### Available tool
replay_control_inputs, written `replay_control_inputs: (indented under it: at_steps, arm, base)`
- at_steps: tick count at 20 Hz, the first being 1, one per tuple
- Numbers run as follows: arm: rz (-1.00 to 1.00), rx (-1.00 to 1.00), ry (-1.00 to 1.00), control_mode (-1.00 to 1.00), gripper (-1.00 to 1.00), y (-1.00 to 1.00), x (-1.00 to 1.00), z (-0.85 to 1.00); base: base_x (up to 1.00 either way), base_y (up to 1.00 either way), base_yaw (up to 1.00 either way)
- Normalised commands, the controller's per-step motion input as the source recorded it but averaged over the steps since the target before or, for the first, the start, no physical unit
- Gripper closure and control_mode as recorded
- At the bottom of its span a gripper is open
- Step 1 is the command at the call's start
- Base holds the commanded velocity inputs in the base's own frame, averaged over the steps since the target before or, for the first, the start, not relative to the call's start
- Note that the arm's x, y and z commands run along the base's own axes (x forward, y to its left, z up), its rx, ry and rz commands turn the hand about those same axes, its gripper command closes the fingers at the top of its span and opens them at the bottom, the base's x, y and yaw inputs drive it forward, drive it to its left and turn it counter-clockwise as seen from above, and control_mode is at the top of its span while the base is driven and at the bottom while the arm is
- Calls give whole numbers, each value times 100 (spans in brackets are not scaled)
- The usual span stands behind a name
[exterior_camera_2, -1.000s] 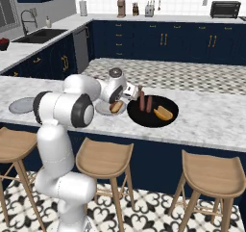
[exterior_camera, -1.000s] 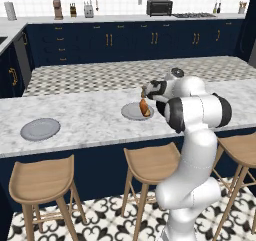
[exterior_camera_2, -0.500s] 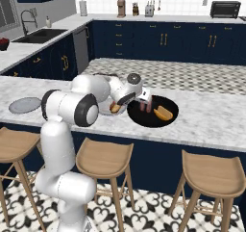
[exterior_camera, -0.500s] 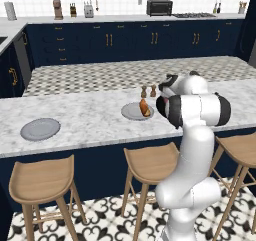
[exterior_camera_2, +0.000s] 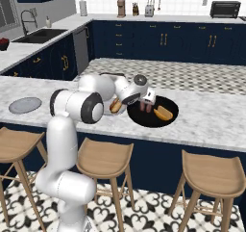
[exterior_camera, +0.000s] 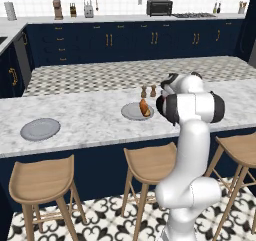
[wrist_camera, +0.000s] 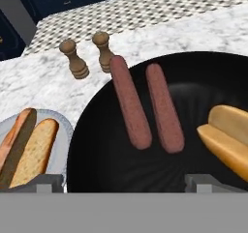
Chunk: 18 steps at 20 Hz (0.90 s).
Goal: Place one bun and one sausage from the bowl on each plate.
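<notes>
Wide, shallow, round black bowl (wrist_camera: 193,82) on the white marble counter (exterior_camera: 90,117), holding two reddish-brown sausages (wrist_camera: 147,106) side by side, not quite parallel, closer at the near ends. Also in the bowl: one tan split bun (wrist_camera: 227,138) at the right side, well apart from the sausages. In the right base view, same bowl (exterior_camera_2: 166,122) with its bun (exterior_camera_2: 163,113) and sausages (exterior_camera_2: 144,107) just under the hand.

Flat round grey plate (wrist_camera: 58,150) just beside the bowl's left rim, carrying one golden-brown bun (wrist_camera: 34,152). Same plate (exterior_camera: 131,112) seen from the left base view with bun on it. Second grey plate (exterior_camera: 40,129) well apart, far along the counter to the left, bare; seen too from the right base view (exterior_camera_2: 24,105).

Two small brown wooden shakers (wrist_camera: 87,55) standing upright on the counter beyond the bowl's rim, near each other.

Two-finger gripper (wrist_camera: 123,181) low above the bowl's near edge, jaws spread wide and released, nothing between the fingertips (wrist_camera: 46,181).
</notes>
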Motion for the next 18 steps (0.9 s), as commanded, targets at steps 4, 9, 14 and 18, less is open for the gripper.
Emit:
replay_control_inputs:
  at_steps: [4,9,14,18]
  arm:
    - [0,0,9,-100,-100,0,52,-1]
    - [4,0,7,-100,-100,-2,52,-30]
    - [4,0,3,-100,-100,-7,48,-14]
    - [4,0,1,-100,-100,0,16,-49]
  base:
    - [0,0,0]
    - [0,0,0]
    - [0,0,0]
    - [0,0,0]
